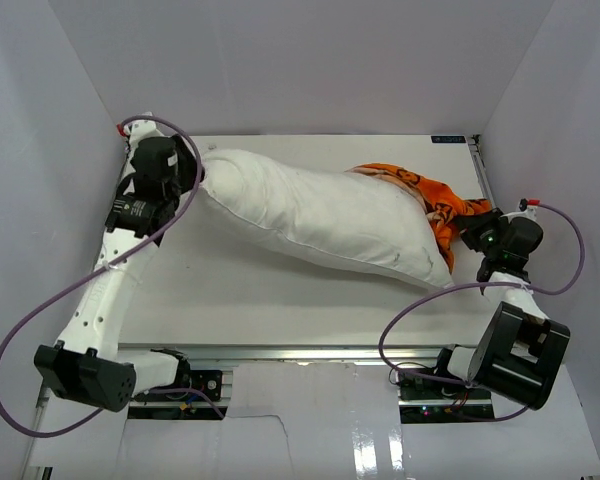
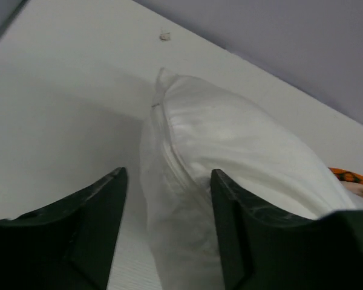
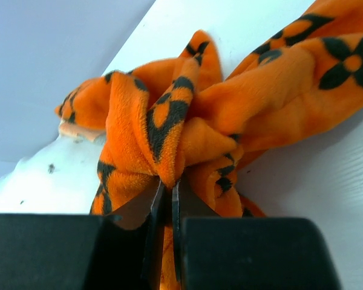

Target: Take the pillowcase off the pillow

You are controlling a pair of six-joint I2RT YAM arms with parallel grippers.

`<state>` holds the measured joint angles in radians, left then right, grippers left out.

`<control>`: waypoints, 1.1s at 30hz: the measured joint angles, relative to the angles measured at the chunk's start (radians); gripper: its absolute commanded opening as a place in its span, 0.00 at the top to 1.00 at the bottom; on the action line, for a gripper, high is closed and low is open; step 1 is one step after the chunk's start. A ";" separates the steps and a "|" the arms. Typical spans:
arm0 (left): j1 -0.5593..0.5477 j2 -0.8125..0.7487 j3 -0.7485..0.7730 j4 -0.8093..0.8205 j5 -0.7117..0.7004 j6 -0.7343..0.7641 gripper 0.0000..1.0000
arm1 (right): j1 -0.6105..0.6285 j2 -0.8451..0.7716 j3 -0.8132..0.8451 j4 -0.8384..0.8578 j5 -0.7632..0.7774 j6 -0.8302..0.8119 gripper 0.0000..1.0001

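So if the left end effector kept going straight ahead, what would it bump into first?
The white pillow. Its seamed end sits between the open fingers of the left end effector, so going straight would push right into it, probably almost at once, though depth is hard to judge.

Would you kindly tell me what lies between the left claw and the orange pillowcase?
The white pillow stretches the whole way from the left claw to the pillowcase, as the top view shows.
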<state>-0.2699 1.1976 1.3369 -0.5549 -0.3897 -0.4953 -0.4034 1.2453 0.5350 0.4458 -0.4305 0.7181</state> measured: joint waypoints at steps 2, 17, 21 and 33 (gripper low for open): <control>0.061 0.054 0.062 -0.059 0.035 0.002 0.20 | 0.010 -0.028 -0.024 0.004 -0.006 -0.001 0.92; -0.141 0.079 0.109 -0.173 0.365 0.109 0.02 | 0.166 -0.140 -0.172 0.014 0.015 -0.034 0.92; -0.236 0.136 -0.021 -0.165 0.385 0.109 0.02 | 0.201 -0.142 -0.173 0.018 0.033 -0.037 0.92; -0.388 0.317 -0.121 -0.087 0.249 0.071 1.00 | 0.237 -0.145 -0.200 0.047 0.059 -0.037 0.92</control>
<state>-0.6575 1.5146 1.2156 -0.6418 -0.1402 -0.4244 -0.1661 1.1000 0.3355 0.4931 -0.3717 0.6815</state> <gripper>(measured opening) 0.105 0.088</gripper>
